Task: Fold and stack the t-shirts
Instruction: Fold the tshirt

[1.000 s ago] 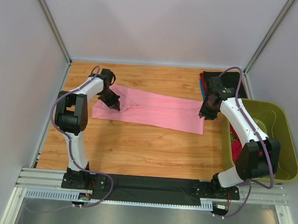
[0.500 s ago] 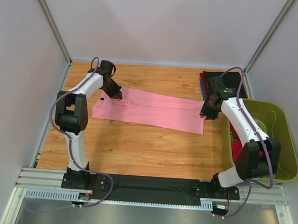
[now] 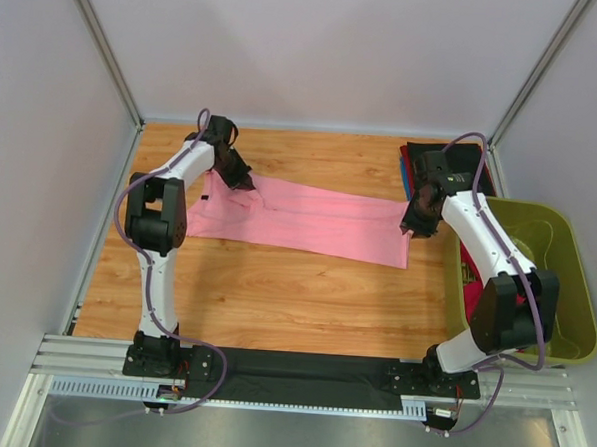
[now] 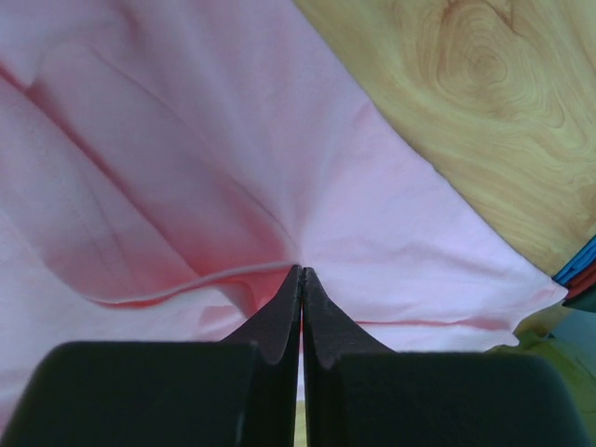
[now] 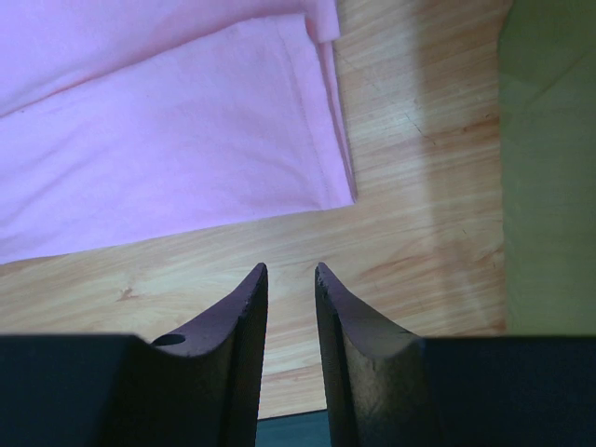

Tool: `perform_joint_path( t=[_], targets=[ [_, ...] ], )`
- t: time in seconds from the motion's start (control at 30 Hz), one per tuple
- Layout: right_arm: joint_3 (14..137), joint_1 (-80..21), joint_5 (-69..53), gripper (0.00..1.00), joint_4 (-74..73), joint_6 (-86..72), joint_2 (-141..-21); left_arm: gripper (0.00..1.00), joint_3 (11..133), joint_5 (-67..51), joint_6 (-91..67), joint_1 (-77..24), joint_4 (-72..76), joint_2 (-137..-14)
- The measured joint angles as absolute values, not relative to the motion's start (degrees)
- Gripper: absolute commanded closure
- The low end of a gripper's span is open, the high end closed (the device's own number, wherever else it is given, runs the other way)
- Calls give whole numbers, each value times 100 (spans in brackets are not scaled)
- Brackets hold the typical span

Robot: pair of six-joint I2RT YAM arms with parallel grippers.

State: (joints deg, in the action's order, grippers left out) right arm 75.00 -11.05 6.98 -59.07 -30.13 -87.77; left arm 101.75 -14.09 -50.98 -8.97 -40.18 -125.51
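**Q:** Where does the light pink cloth t-shirt [image 3: 309, 222] lie?

**A:** Spread on the wooden desk [image 3: 274, 302], long axis left to right. The left jaws are closed, pinching a fold of it toward the left end. The right jaws stand slightly apart and empty, with its near right corner just ahead.

**Q:** Anything obscured?

**A:** The right arm covers part of the folded dark stack [image 3: 420, 150].

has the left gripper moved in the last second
Yes, the left gripper moved toward the far edge of the table, pulling the pink t-shirt along.
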Motion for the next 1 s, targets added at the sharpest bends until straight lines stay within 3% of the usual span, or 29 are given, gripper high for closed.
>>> perform_joint_path(
  t=[0.57,0.67,0.7,0.9,1.0],
  targets=[
    [7863,-1105,602,71,-5922,-3015,-8910,98,10610,-1914,-3701,-1144,-4193,-12864],
    [7887,-1105,589,71,-5935,-3015,-8908,93,10947,-1920,-3260,-1260,-4405,-13032],
    [7894,-1105,589,71,-5940,-3015,-8908,86,11043,-1922,-3142,-1293,-4462,-13058],
    [7944,-1105,552,70,-5977,-3017,-8908,69,11369,-1680,-2517,-1435,-4731,-13013],
    [7946,-1105,519,70,-5975,-3017,-8908,66,11362,-1354,-2338,-1420,-4936,-12866]
  ],
)
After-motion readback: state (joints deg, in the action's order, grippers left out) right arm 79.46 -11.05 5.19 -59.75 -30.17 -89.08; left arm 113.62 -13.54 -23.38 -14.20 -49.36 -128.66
